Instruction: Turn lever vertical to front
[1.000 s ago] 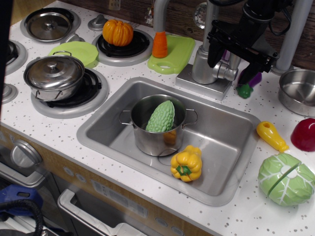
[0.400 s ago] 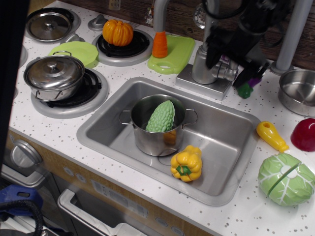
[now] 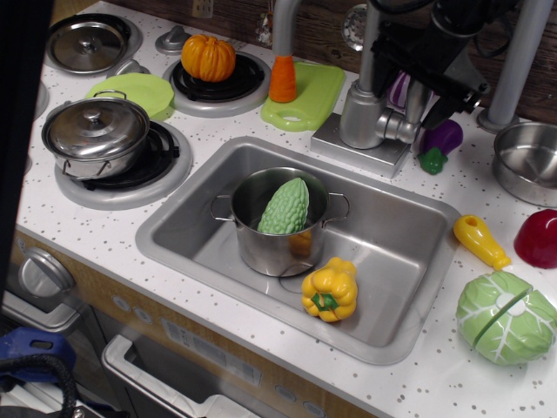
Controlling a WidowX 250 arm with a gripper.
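Several toys crowd the tabletop (image 3: pixel 78 218): a purple eggplant (image 3: pixel 439 142) just right of the tap body (image 3: pixel 361 113), a steel pot (image 3: pixel 278 222) with a green gourd (image 3: pixel 284 207) in the sink (image 3: pixel 400 261). Upright on the tap's side arm stands the lever (image 3: pixel 416 103) — directly beneath the black pincer (image 3: pixel 431 65), which reaches down from above. Its jaw spread cannot be told.

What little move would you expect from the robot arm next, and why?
Probably it pulls the lever toward the sink. The gripper sits at the lever beside the tap, and the lever stands upright, not yet tipped forward. Its grip is hard to see.
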